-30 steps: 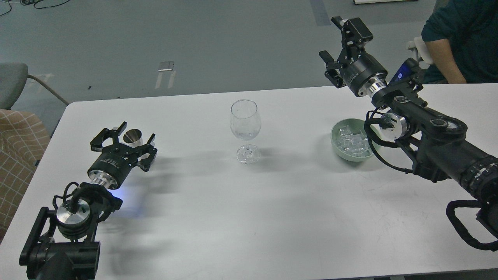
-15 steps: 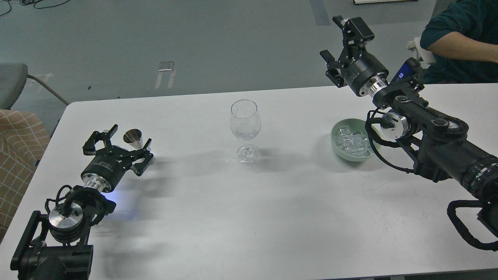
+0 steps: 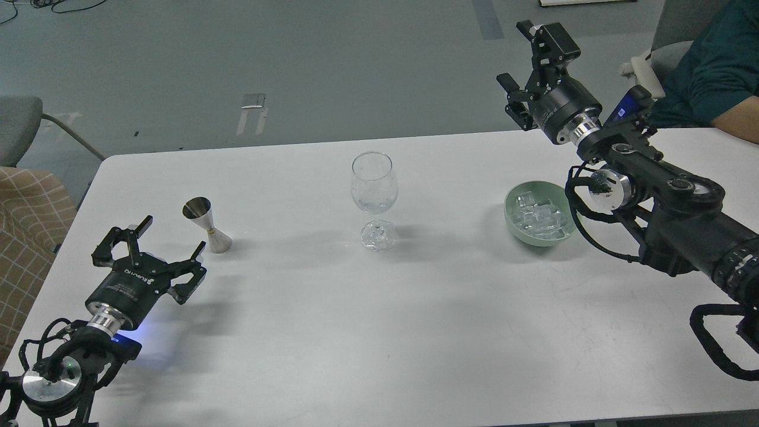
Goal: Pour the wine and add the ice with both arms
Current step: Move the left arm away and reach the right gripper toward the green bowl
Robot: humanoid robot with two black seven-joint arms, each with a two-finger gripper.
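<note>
A clear wine glass (image 3: 373,196) stands upright at the table's middle, with a little clear matter low in its bowl. A steel jigger (image 3: 209,225) stands upright at the left. My left gripper (image 3: 169,240) is open and empty, just short of the jigger on its near-left side and apart from it. A green bowl (image 3: 514,220) at the right holds several clear ice cubes (image 3: 538,216). My right gripper (image 3: 520,54) is open and empty, raised high above the table's far edge, behind the bowl.
The white table (image 3: 367,332) has its far edge running across the upper middle. A person in a dark teal top (image 3: 711,77) sits at the far right with a forearm on the table. A chair (image 3: 24,127) stands at the far left.
My left arm has drawn back toward me and left, away from the jigger, which now stands fully in view. My right gripper has shifted a little right. The person's arm has moved.
</note>
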